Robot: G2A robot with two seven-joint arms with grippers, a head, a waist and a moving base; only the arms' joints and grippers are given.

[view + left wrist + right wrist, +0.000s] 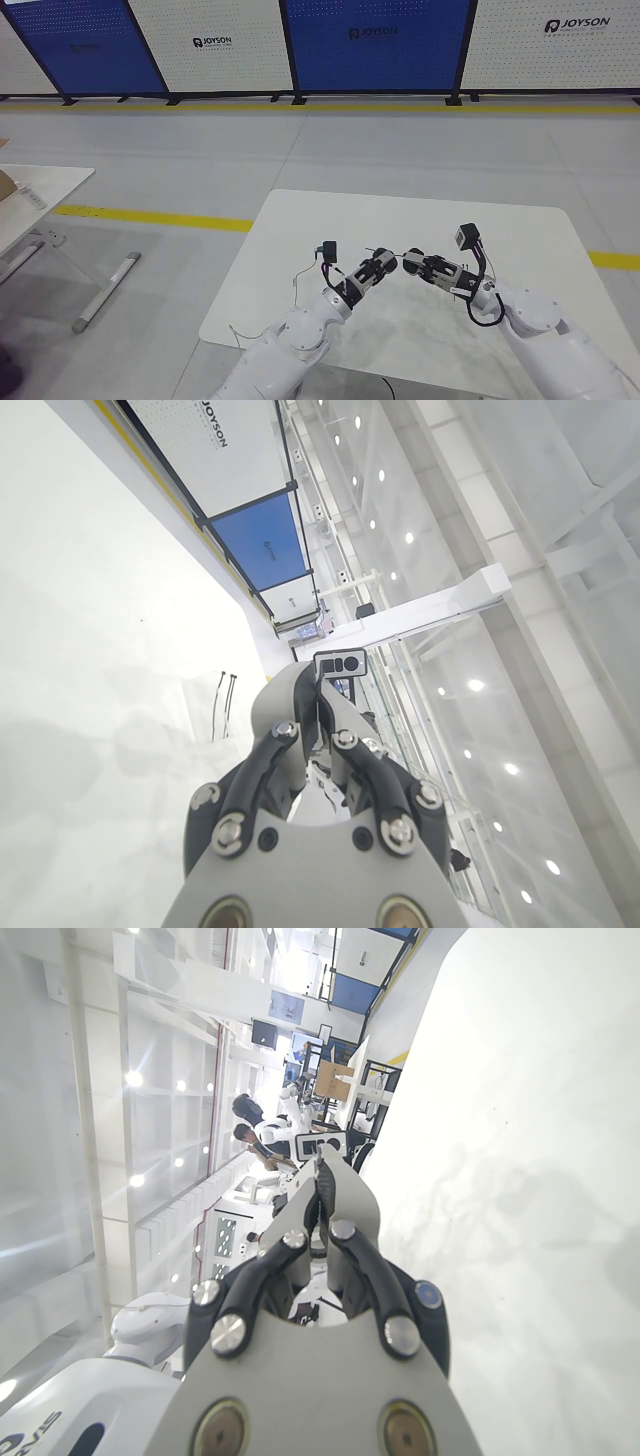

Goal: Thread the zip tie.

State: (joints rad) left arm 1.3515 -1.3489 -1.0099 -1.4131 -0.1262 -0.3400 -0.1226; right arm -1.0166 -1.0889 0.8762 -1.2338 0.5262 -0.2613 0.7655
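Above the middle of the white table (pixel 300 230) my two grippers meet tip to tip. The left gripper (pixel 386 262) (pixel 318 680) is shut, its black pads pressed together on a thin dark zip tie (pixel 398 256) whose ends poke out beside the fingers. The right gripper (pixel 414 264) (pixel 318 1168) is also shut. A short black piece of the zip tie (pixel 319 1151) sticks out past its fingertips. Each wrist view looks straight at the other arm's wrist camera, close behind the fingertips.
Three spare black zip ties (pixel 223 705) lie side by side on the table beyond the left gripper. Bare white tabletop (pixel 525 1128) stretches on all sides of the arms. A second table (pixel 30 190) stands off to the left across the floor.
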